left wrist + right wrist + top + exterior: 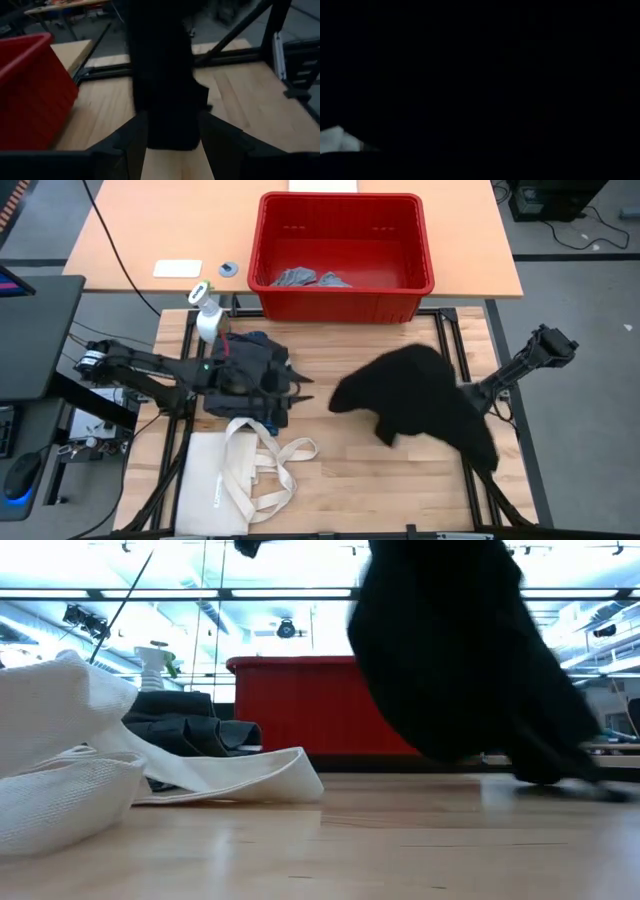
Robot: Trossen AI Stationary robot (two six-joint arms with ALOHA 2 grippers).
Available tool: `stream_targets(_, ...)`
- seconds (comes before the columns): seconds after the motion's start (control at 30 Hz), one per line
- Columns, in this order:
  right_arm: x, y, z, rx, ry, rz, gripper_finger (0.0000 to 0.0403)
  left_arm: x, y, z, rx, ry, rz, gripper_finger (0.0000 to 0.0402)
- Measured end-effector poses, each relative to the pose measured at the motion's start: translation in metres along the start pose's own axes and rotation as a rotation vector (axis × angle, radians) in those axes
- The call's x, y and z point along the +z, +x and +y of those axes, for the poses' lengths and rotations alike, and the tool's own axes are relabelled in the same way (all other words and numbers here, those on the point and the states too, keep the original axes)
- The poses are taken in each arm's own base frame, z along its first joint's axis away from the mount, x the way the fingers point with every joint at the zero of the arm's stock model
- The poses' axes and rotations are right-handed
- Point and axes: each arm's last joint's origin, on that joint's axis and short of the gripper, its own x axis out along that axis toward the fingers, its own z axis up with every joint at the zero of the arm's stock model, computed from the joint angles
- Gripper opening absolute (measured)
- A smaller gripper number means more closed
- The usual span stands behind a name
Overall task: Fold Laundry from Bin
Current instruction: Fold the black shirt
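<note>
The large black piece of laundry [415,400] hangs in the air over the table's right half, lifted clear [450,650]. It covers the end of my right arm [520,370], so that gripper is hidden, and the right wrist view is black with cloth. My left gripper [300,392] stands over the right edge of a dark folded stack [250,365]. It points toward the black piece, but the gap between its fingers is empty. Light grey pieces [310,278] lie in the red bin [345,200]. My left gripper has nothing between its two fingers [132,142]. They come nearly level from the table's left. A clear gap parts them from the hanging bulk. My right gripper is shut on the black piece, but the cloth itself hides the place of contact. The bulk hangs below the arm's end, clear of the table.
A cream tote bag [240,475] with long handles lies at the near left, in front of the folded stack [185,730]. A spray bottle [207,315] stands at the stack's far left. The bin sits at the far edge. Bare wood [350,480] shows at the near middle.
</note>
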Motion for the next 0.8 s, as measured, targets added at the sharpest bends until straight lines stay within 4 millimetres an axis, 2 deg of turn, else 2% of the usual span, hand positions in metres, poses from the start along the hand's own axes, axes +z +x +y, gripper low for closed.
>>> stream_targets(0.13, 0.027, 0.027, -0.016, 0.092, 0.010, -0.180, 0.0154, -0.013, 0.006, -0.016, -0.013, -0.043, 0.028, 0.0181)
stream_targets(0.27, 0.041, 0.040, -0.022, 0.085, -0.024, -0.129, 0.0154, -0.033, 0.018, -0.025, -0.021, -0.174, 0.100, 0.0181)
stream_targets(0.4, 0.047, 0.040, -0.019, 0.103, -0.036, -0.120, 0.0154, -0.061, 0.039, -0.033, 0.019, -0.203, 0.204, 0.0187)
stream_targets(0.57, 0.052, 0.037, -0.017, 0.101, -0.014, -0.132, 0.0154, -0.084, 0.068, -0.033, 0.158, -0.161, 0.259, 0.0225)
stream_targets(0.7, 0.051, 0.034, -0.012, 0.096, -0.017, -0.105, 0.0154, -0.091, 0.080, -0.027, 0.310, -0.089, 0.247, 0.0249)
stream_targets(0.8, 0.055, 0.030, -0.012, 0.103, 0.017, -0.122, 0.0154, -0.088, 0.092, -0.024, 0.310, -0.076, 0.163, 0.0255)
